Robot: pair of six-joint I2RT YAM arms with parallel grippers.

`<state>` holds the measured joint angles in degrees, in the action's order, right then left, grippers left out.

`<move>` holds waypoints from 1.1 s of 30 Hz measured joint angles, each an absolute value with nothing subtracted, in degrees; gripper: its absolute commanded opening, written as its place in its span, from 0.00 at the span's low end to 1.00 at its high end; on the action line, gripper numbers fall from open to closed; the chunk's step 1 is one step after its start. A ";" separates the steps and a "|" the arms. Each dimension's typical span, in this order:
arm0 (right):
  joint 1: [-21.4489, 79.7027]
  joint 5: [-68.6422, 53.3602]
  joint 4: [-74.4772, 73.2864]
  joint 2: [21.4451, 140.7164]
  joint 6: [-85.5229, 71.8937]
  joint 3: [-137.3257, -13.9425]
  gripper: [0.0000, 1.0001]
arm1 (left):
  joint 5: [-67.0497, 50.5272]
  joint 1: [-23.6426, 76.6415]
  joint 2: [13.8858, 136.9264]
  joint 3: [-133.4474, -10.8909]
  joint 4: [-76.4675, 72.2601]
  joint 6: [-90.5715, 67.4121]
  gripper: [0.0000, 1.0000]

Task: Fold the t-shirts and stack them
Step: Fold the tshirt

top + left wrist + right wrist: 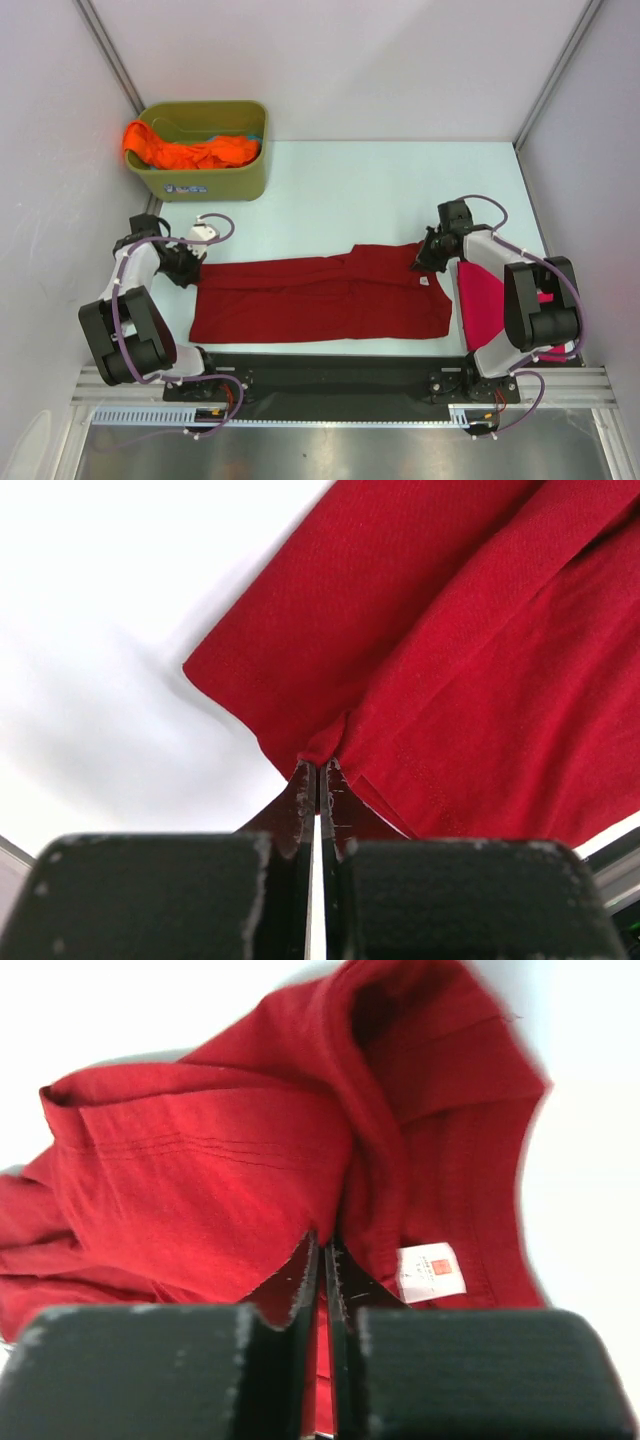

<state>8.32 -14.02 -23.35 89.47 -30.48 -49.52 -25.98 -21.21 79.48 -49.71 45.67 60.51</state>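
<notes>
at each end, closed jaws pinch the dark red t-shirt (320,298)

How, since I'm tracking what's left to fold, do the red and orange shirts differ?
The red shirt lies spread out on the table; the orange shirt sits bunched in the tub. The left gripper and right gripper each pinch the red shirt; no gripper touches the orange shirt. Both are plain cloth.
</notes>
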 measured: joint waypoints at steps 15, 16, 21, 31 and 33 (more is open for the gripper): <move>5.69 -11.40 -34.41 79.85 -28.23 -54.48 0.00 | -26.39 -21.12 79.07 -52.03 45.25 60.64 0.00; 5.63 -11.38 -35.29 79.20 -28.12 -54.48 0.00 | -26.55 -21.12 79.05 -52.18 45.17 60.77 0.00; 5.58 -11.03 -39.48 76.73 -27.44 -52.77 0.00 | -26.79 -20.95 77.78 -50.17 45.28 63.02 0.00; 5.41 -9.93 -41.91 77.49 -27.62 -47.33 0.00 | -24.73 -20.73 77.19 -44.58 44.97 65.98 0.00; 5.43 -9.93 -41.71 77.91 -27.92 -46.02 0.00 | -24.18 -20.73 77.23 -44.53 44.86 66.59 0.02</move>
<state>5.43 -9.93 -41.71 77.91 -27.92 -46.02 -24.18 -20.73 77.23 -44.53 44.86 66.59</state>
